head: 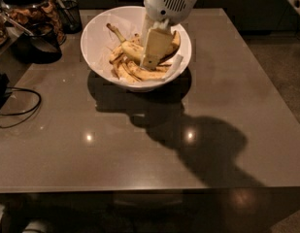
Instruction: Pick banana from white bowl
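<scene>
The white bowl (pixel 93 47) stands at the far middle of the brown table. In it is the banana (pixel 130 51), yellow with brown speckles, its dark stem pointing to the bowl's back left. Flat peel strips (pixel 140 74) lie around and in front of it on white paper. My gripper (pixel 150 62) hangs from the white wrist (pixel 169 1) above and reaches down into the bowl's middle. It holds the banana by its right half and hides part of it.
A dark glass jar of snacks (pixel 28 11) and a dark holder (pixel 69 13) stand at the back left. A black cable (pixel 18 108) loops on the table's left side. The table's front edge (pixel 140 191) runs across the lower part of the view.
</scene>
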Controlling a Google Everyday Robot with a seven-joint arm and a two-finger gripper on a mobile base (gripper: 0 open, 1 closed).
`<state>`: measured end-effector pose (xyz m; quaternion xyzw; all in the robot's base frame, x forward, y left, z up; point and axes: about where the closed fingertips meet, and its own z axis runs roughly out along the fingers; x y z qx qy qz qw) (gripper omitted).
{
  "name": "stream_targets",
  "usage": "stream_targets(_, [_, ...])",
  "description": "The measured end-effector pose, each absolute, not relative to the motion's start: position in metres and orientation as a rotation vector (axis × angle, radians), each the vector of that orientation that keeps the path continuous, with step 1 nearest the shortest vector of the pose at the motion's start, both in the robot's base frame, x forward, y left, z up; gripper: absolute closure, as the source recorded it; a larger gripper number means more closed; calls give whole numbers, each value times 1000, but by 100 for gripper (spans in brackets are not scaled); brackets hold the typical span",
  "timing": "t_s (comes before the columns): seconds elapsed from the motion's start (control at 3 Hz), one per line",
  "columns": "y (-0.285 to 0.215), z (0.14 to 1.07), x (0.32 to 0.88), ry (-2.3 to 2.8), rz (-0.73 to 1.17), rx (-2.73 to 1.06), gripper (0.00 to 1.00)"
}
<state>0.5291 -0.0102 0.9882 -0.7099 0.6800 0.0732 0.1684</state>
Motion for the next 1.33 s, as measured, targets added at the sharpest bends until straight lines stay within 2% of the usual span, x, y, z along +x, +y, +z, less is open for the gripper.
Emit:
stream_targets(0.33, [-11,986,513,1931,232,-2028,100])
stream_targets(1.0, [-14,967,438,2017,338,-2027,100])
stream_targets(1.33, [-13,969,439,2011,333,-2020,100])
